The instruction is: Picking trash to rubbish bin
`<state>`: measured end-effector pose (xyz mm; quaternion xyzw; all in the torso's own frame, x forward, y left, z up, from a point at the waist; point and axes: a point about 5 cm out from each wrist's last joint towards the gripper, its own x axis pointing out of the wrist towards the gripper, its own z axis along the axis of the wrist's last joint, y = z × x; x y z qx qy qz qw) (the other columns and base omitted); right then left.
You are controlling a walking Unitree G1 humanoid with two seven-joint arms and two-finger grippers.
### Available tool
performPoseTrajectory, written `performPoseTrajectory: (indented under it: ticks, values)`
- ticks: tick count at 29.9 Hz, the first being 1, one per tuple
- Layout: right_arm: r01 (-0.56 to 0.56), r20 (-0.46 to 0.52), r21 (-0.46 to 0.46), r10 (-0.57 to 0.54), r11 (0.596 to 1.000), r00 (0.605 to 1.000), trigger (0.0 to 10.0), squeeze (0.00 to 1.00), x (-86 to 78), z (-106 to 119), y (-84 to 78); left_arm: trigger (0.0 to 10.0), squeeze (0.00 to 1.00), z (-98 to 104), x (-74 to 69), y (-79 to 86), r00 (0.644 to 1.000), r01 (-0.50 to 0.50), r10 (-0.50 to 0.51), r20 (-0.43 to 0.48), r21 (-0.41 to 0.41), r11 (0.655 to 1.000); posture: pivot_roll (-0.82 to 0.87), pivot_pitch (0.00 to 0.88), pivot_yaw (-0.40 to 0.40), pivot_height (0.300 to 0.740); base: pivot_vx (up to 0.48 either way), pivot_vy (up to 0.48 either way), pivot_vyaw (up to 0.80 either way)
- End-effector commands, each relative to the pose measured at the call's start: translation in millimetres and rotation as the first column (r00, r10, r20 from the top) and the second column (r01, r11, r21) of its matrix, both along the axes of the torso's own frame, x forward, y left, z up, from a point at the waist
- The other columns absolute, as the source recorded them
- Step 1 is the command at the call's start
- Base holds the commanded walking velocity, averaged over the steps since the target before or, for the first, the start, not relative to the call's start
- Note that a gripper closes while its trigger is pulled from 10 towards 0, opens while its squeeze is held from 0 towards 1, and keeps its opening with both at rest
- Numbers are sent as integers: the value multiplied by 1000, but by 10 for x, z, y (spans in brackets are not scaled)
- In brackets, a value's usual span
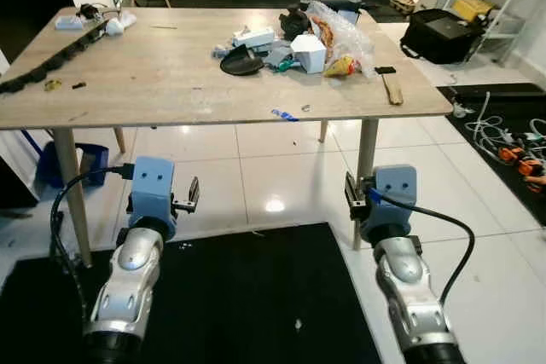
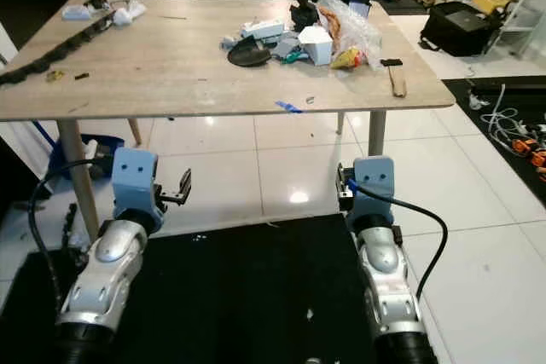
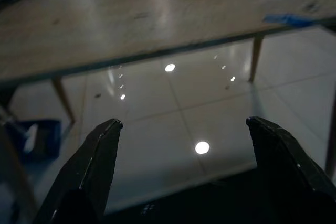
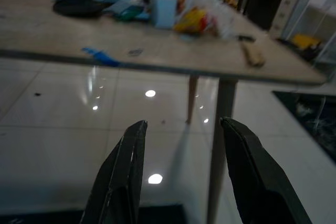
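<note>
Left eye view: trash pile (image 1: pixel 294 44) sits untouched near the tabletop's far right edge, a blue scrap (image 1: pixel 284 114) at its near edge. Left gripper (image 3: pixel 181 174) and right gripper (image 4: pixel 181 174), both spread and empty, hang below the table. Nothing is collected yet.

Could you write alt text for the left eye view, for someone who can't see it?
A wooden table holds a pile of trash near its far right side. Below, the left gripper and right gripper are raised over white tile and a black mat.
</note>
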<state>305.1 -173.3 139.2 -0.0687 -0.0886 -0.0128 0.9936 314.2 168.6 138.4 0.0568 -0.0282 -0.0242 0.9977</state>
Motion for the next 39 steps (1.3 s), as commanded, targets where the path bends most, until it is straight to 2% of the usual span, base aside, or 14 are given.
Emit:
performPoseTrajectory:
  ticks: [1,4,15,39]
  values:
    - [-14,21,-3,14,1000,1000,10000,0,-12,33,33,10000,0,-11,-17,33,1000,-7,7,-8,2,1000,-78,81,-14,740,311,0,613]
    - [-17,23,-6,18,1000,1000,10000,0,-13,38,36,10000,0,-4,-16,29,1000,-5,5,-7,1,1000,-78,81,-14,740,311,0,800]
    - [-24,58,-8,25,1000,998,10000,0,-27,85,37,10000,0,7,-10,19,1000,4,-4,-3,5,1000,-79,74,-11,740,313,0,0]
    - [-11,61,-9,11,1000,998,10000,0,-33,97,3,10000,0,-12,-26,7,1000,12,-12,-13,13,1000,-79,89,-16,740,312,0,0]
